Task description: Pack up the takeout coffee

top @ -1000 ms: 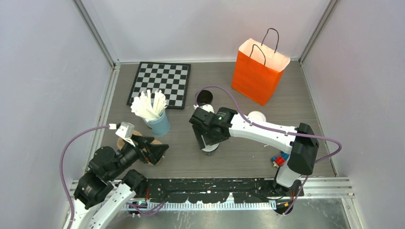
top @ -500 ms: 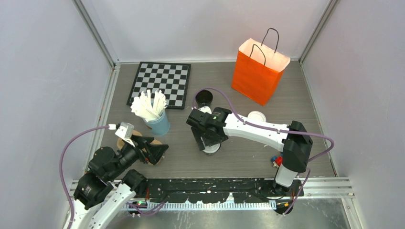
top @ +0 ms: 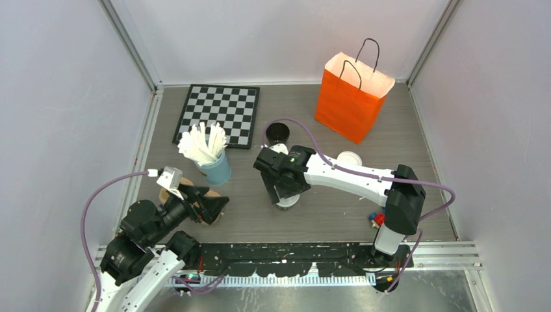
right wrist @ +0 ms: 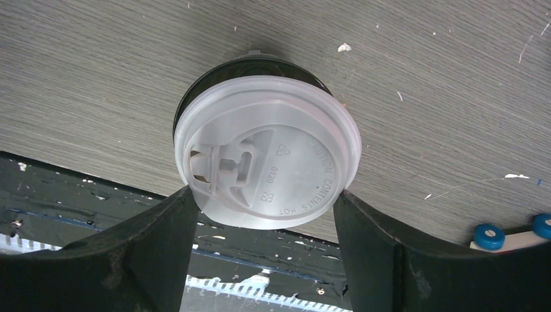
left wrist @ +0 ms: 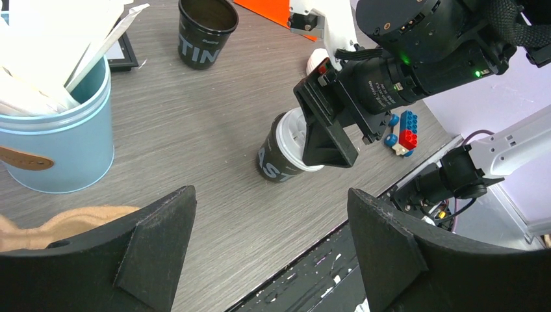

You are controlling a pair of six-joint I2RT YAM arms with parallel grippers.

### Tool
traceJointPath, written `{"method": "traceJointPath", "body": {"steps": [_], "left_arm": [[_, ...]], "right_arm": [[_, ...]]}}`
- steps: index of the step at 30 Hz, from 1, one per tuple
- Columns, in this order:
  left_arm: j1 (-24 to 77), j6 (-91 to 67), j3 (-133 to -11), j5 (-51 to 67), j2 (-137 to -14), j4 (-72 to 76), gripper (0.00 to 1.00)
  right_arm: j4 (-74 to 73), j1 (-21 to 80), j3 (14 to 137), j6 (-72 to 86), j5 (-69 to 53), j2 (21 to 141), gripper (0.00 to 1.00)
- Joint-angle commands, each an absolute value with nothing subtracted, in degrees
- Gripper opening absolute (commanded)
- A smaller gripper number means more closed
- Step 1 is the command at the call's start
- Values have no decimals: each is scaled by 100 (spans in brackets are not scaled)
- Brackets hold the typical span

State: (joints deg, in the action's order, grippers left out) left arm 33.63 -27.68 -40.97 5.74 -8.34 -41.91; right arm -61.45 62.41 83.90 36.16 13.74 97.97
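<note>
A black paper cup (top: 286,203) with pale print stands near the table's middle front. It also shows in the left wrist view (left wrist: 276,159) and its rim in the right wrist view (right wrist: 253,62). My right gripper (top: 284,192) (right wrist: 263,195) is shut on a round white lid (right wrist: 266,153), both fingers touching its edges, holding it on top of that cup. A second black cup (top: 277,133) (left wrist: 206,32) stands open and uncapped behind it. A loose white lid (top: 349,159) lies to the right. My left gripper (top: 211,205) (left wrist: 269,195) is open and empty at the front left.
An orange paper bag (top: 353,97) stands open at the back right. A chessboard (top: 218,114) lies at the back left. A light-blue cup of white sticks (top: 214,166) (left wrist: 55,136) stands by my left gripper, near a brown cup carrier. Toy bricks (top: 380,218) lie at the front right.
My right arm has shifted slightly to the left with the lid over the cup, then held still. The left arm has not moved.
</note>
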Motion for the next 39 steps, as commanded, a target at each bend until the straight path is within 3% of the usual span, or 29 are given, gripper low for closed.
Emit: {"method": "traceJointPath", "body": {"steps": [1, 39], "left_arm": [[3346, -2645, -4148, 518, -796, -4143, 88], [3347, -2628, -4148, 501, -771, -4158, 88]], "right_arm": [[-6243, 6255, 8579, 3609, 1558, 9424, 77], [-5770, 6044, 8445, 3418, 1082, 9594, 80]]}}
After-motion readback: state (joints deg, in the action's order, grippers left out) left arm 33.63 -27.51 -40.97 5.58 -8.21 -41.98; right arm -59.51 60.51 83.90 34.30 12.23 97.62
